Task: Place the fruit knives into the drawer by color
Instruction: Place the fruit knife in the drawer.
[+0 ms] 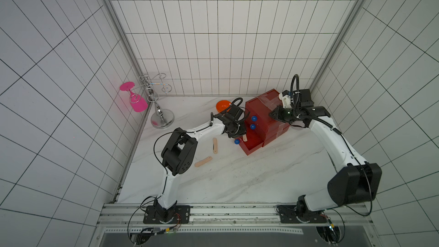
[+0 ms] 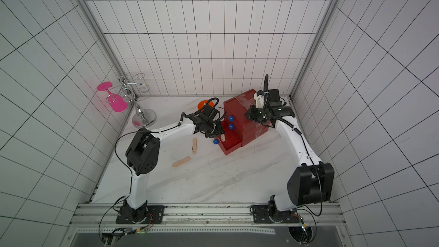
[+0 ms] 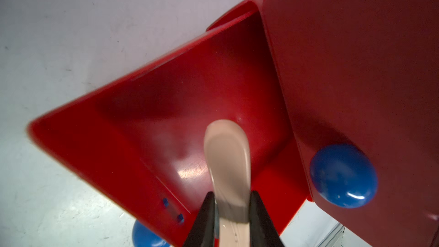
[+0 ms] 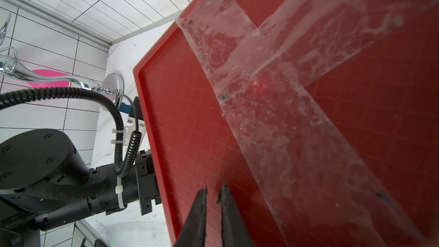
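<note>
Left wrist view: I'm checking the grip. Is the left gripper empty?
No, the left gripper clamps a peach-pink knife over the open bottom drawer.

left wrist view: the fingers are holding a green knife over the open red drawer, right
No, the knife is peach-pink, not green; the left wrist view shows it. The fingers do hold it over the open red drawer.

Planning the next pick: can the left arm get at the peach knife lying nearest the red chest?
Probably not yet: the left gripper is shut on another knife over the open drawer. Nothing else blocks that lying knife.
</note>
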Action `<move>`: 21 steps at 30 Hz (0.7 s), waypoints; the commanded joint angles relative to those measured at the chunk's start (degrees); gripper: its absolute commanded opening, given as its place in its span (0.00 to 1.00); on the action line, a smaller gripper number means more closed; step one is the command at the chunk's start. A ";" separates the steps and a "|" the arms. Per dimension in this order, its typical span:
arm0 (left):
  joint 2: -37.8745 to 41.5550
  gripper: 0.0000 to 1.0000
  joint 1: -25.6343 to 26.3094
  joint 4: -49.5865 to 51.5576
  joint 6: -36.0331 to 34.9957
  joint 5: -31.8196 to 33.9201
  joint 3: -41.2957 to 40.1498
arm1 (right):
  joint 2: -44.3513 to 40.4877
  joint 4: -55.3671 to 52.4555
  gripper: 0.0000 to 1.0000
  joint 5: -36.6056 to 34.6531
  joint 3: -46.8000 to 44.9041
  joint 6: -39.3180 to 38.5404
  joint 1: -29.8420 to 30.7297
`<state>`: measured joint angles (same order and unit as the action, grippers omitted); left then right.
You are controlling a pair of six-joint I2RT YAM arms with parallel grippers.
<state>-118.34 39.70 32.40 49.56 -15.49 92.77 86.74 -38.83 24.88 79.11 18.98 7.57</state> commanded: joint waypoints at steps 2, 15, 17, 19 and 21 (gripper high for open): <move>-1.61 0.18 0.13 -1.47 0.63 0.63 0.21 | 8.59 -17.51 0.16 -5.16 -8.42 -0.88 0.92; -2.93 0.20 0.20 -1.51 0.67 1.23 -0.39 | 8.86 -17.52 0.16 -5.19 -8.36 -0.97 0.93; -3.08 0.21 0.19 -1.55 0.78 1.25 -0.74 | 8.89 -17.53 0.16 -5.20 -8.44 -1.05 0.92; -3.16 0.22 0.19 -1.55 0.80 1.50 -1.03 | 8.95 -17.51 0.16 -5.37 -8.53 -1.14 0.86; -3.15 0.24 0.15 -1.55 0.76 1.73 -1.31 | 9.07 -17.51 0.16 -5.20 -8.57 -1.10 0.87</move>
<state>-120.20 39.70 31.75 49.76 -15.03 92.36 86.85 -38.61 25.08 79.11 18.94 7.57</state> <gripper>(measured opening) 0.237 0.156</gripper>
